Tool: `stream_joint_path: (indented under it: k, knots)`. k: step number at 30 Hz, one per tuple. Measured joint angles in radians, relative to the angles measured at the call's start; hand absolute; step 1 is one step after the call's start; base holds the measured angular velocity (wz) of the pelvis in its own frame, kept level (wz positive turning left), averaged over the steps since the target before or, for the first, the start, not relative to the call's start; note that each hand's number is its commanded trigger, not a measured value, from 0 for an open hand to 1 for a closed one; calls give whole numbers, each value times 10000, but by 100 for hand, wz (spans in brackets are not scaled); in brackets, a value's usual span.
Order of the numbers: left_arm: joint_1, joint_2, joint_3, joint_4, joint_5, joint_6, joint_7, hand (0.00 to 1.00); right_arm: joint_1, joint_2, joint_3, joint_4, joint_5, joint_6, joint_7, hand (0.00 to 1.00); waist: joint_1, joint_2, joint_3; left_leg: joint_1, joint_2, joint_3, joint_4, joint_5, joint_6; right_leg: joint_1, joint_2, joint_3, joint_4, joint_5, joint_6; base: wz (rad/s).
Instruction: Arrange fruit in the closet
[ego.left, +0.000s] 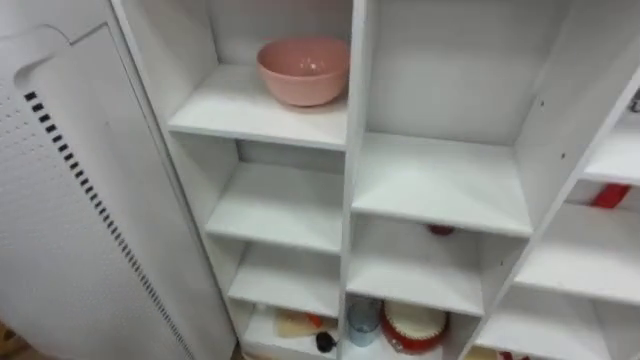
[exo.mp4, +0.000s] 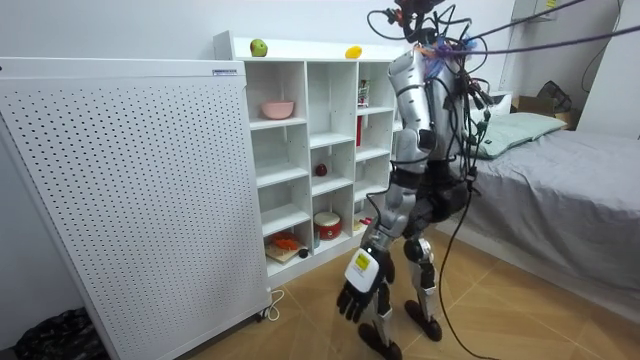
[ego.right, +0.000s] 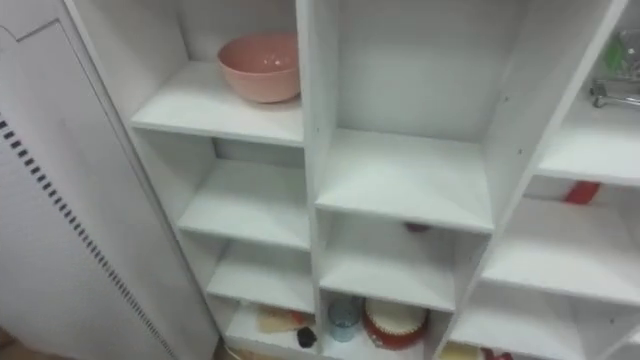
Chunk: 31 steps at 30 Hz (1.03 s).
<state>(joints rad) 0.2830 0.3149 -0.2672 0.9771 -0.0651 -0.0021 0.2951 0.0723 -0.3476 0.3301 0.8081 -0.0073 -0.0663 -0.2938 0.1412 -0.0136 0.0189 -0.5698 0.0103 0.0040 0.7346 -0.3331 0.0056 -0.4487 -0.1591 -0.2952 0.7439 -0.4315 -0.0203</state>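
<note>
One white perforated panel (exo.mp4: 120, 200) stands at the room view's left, just beside the closet (exo.mp4: 306, 130). On the closet's top board a green fruit (exo.mp4: 259, 47) lies above the left column. In that column a pink bowl (ego.left: 303, 70) sits on the upper shelf. In the middle column a small red fruit (exo.mp4: 321, 170) sits at the back of a lower compartment. In the bottom compartment a blue cup (ego.left: 363, 322) stands just beside a red and white pot (ego.left: 413, 325). A yellow fruit (exo.mp4: 353, 52) lies on the top board, further right. The robot stands upright before the closet's right part. Its left hand (exo.mp4: 358, 290) hangs low by its leg, with the fingers loose and holding nothing. A bed (exo.mp4: 560, 190) with a grey cover is at the room view's right.
</note>
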Motion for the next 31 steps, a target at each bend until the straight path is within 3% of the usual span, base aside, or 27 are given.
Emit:
stream_joint_path:
  k: [3,5,10,14,18,22,26,31]
  knots:
    - [61,-266,23,124,93,-9,39,0,588,288,-18,227,78,-68,251,0,-59,43,-23,979,53,37,-933,210,-32,1016,221,-61,-1103,367,59,-4]
    - [176,-526,410,191,577,-13,69,0,1109,459,-128,438,197,-154,486,0,-298,17,-78,1870,-14,37,-1718,393,-32,1946,298,-142,-1986,602,157,7]
    - [411,-810,931,218,1513,19,71,0,1742,917,-711,1254,437,-317,558,0,-632,-38,-200,3561,-71,96,-2855,458,-21,3689,551,-276,-3510,931,353,2]
    - [358,-1125,1281,231,2539,64,77,0,1837,1150,-1154,1624,173,-278,524,0,-1080,-118,-198,4599,-95,335,-3327,456,-11,4822,644,-147,-4258,1145,502,-3]
    - [-14,-1193,1305,241,3288,247,86,0,1722,1393,-1193,1952,272,-277,431,0,-1291,-94,-202,5080,-62,448,-3659,456,-10,5302,739,-88,-4641,1290,508,-10]
    - [-54,-1491,1559,255,3520,399,90,0,1746,1681,-1390,2382,380,-177,442,0,-1356,-22,-174,5649,-54,635,-4009,455,-11,5771,774,39,-4949,1398,537,-13]
    - [142,-1768,1983,238,3520,710,8,0,1748,1780,-1940,2917,358,197,454,0,-1388,65,-185,6021,-49,784,-4216,455,-9,6090,826,227,-5240,1523,575,-14]
    - [151,-1847,2553,416,3518,929,-273,0,1653,1836,-2065,3613,-87,738,830,0,-1406,39,-175,6285,-17,963,-4299,460,-9,6202,850,474,-5218,1541,570,-13]
